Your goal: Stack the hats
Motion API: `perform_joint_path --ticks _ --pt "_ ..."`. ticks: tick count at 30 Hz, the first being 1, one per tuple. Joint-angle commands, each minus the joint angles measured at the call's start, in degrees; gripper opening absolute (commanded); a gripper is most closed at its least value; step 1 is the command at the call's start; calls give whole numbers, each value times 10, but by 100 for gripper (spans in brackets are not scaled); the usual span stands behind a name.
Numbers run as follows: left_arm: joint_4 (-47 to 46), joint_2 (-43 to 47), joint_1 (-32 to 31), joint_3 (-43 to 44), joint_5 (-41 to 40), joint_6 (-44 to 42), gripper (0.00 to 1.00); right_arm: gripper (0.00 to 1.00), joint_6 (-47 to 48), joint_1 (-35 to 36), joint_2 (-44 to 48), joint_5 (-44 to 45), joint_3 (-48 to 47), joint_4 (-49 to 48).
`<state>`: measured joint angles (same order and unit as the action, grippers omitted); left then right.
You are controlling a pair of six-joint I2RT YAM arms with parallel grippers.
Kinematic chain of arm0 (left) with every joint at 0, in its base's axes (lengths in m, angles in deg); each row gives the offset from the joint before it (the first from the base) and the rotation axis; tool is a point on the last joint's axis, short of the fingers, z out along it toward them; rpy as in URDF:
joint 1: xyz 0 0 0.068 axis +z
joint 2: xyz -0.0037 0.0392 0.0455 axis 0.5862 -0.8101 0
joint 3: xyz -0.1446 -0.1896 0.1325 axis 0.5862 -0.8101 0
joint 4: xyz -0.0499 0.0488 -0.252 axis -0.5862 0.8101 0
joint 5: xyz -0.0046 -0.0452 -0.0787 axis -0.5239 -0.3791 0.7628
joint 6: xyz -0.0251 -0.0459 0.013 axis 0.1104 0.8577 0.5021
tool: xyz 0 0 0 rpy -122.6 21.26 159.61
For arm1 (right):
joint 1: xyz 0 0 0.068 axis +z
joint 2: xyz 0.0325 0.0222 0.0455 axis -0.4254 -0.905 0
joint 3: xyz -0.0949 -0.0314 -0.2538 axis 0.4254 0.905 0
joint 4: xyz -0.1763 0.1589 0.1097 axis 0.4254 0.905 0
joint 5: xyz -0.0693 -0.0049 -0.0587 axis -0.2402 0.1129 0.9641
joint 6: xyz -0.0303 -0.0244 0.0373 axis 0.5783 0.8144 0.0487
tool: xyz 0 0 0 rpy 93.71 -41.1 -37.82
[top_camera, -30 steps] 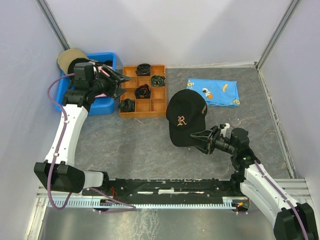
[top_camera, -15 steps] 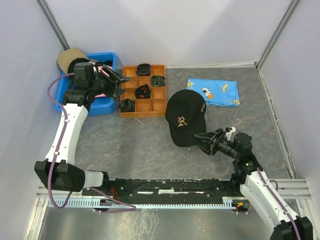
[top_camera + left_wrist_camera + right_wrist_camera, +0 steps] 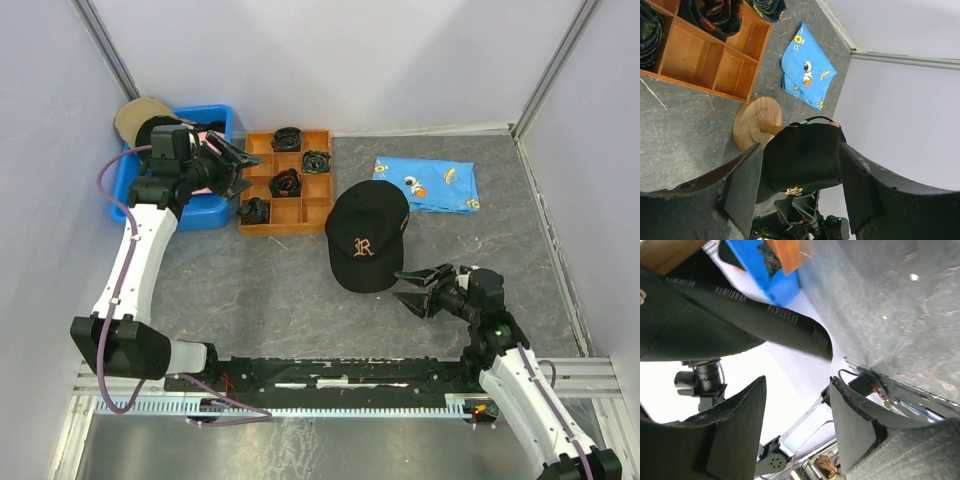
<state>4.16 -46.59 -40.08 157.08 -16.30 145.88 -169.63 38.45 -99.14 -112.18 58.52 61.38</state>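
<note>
The right gripper (image 3: 403,285) has released the black cap (image 3: 368,248) and retreated, jaws apart — that hat is placed; the left gripper (image 3: 250,169) gapes empty above the blue bin (image 3: 200,217).

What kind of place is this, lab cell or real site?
Likely a robot lab test cell: bare pale walls box in a grey table, with staged props: a black cap on a wooden stand, a divided orange tray and a blue bin.
</note>
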Motion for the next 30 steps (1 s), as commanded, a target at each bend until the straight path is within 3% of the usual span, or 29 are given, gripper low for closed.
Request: perform_joint_path --ticks 1,7,20,25,30 --pt "-5 7 5 2 -4 -47 68 63 111 -11 -24 23 -80 159" --pt "1 22 4 -31 -20 -70 68 64 341 -18 -152 103 -245 376" --pt "60 33 33 -12 -132 -116 68 64 562 -19 -299 285 -582 515" --pt "84 -20 83 66 -204 -136 69 64 616 -19 -349 306 -680 494" --pt "114 -143 117 237 -291 -187 69 64 640 -18 -401 274 -717 463"
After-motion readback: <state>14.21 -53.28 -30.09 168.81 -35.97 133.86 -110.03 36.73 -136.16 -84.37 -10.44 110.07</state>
